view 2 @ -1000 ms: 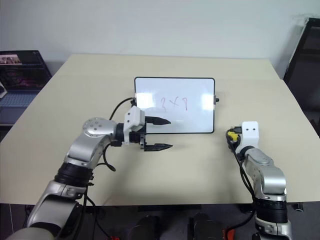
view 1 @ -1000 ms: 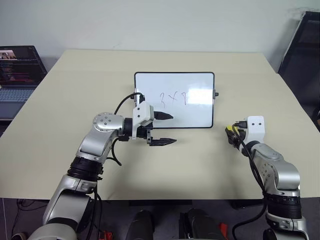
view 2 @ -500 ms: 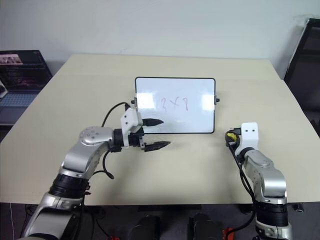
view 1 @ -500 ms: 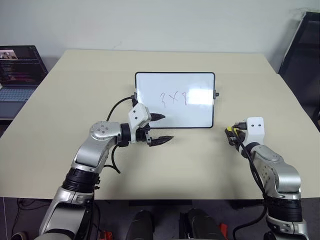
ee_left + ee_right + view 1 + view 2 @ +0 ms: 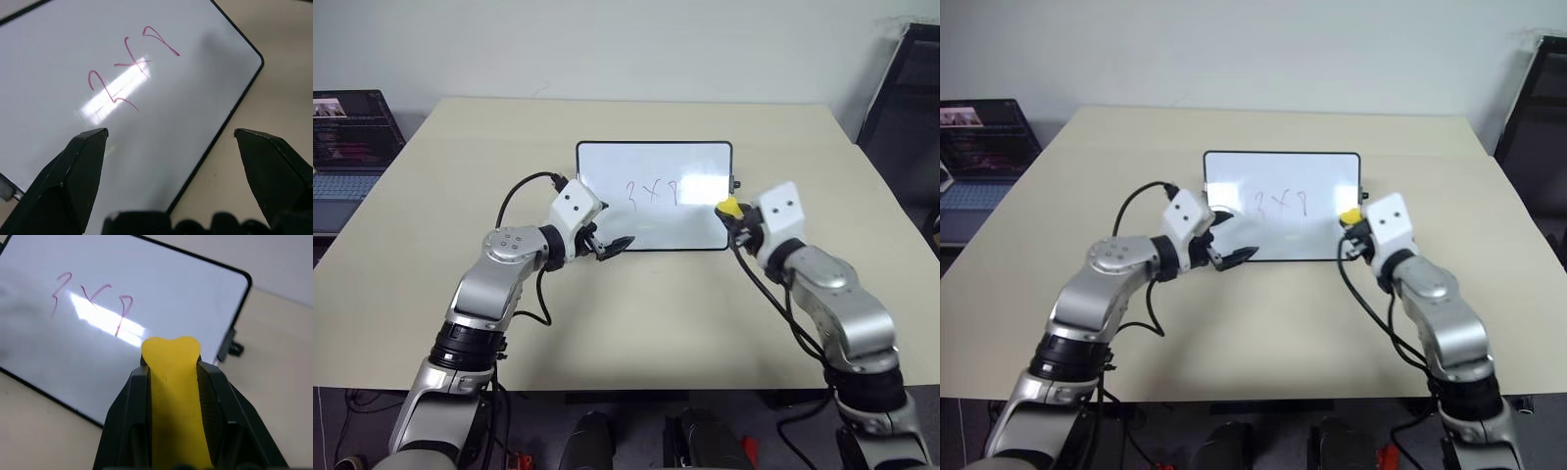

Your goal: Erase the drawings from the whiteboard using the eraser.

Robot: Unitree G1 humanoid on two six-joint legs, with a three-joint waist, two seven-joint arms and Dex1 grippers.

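The whiteboard stands at the middle of the table, with the reddish drawings near its centre. My right gripper hovers at the board's right edge, shut on the yellow eraser. In the right wrist view the eraser sticks out between the fingers, with the drawings just beyond it. My left gripper is open and empty at the board's lower left corner. In the left wrist view its fingertips stand wide apart on either side of the board's lower edge.
An open laptop sits beyond the table's far left corner. A black chair stands at the far right. The beige table stretches in front of the board. A small black knob juts from the board's right edge.
My right gripper, holding the eraser, has risen from the table and swung left to the board's right edge. My left gripper has turned and edged forward to the board's lower left corner.
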